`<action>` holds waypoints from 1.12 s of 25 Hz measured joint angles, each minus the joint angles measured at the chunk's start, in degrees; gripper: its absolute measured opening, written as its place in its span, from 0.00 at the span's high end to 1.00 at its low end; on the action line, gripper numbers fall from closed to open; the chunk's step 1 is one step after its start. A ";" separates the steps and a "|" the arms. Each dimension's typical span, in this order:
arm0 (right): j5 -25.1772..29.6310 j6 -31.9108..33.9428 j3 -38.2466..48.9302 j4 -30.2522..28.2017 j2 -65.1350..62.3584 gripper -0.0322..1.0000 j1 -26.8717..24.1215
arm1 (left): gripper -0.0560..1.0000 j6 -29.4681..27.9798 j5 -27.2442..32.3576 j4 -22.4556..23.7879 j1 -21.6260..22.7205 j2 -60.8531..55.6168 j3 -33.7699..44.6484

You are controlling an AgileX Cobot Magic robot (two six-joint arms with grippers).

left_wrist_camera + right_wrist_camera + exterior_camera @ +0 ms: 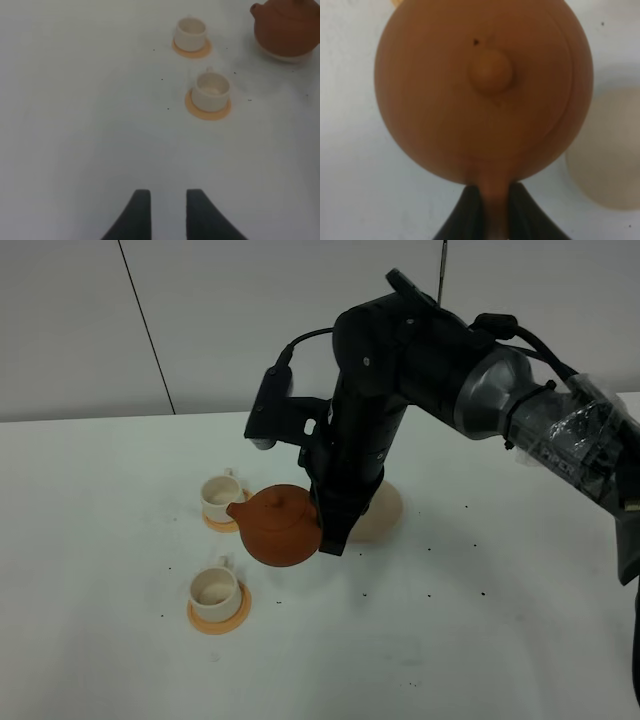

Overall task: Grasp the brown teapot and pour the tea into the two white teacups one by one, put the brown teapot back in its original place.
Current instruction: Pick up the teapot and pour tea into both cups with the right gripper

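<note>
room: open table (480, 640) right of saucer (388, 508) | teapot (280, 528): spout-handle axis level, spout toward far cup (218, 495) | right gripper (328, 538): clamps handle (493, 192) | left gripper (167, 202): slightly parted, empty

The teapot (280, 527) is reddish-brown — teacups (215, 587) cream-white, coasters (238, 614) orange.

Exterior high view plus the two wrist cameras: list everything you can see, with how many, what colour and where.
brown teapot: one, reddish-brown, held beside its saucer, spout towards the far cup
white teacups: two, cream-white, left of the teapot, one on each coaster
orange coasters: two, orange, under the cups
beige saucer: one, pale beige, bare, partly behind the right arm
table: one, white, under everything
left gripper: one, dark, open, over bare table
right gripper: one, dark, shut on the teapot's handle
</note>
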 joint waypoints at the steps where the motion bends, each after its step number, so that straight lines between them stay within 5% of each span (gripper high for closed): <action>1: 0.00 0.00 0.13 -0.61 0.00 0.88 0.37 | 0.72 0.00 0.00 0.00 0.00 0.00 0.00; 28: -0.09 -1.18 3.51 -2.30 2.16 0.88 3.19 | 0.72 -0.03 0.00 0.00 0.00 0.00 0.00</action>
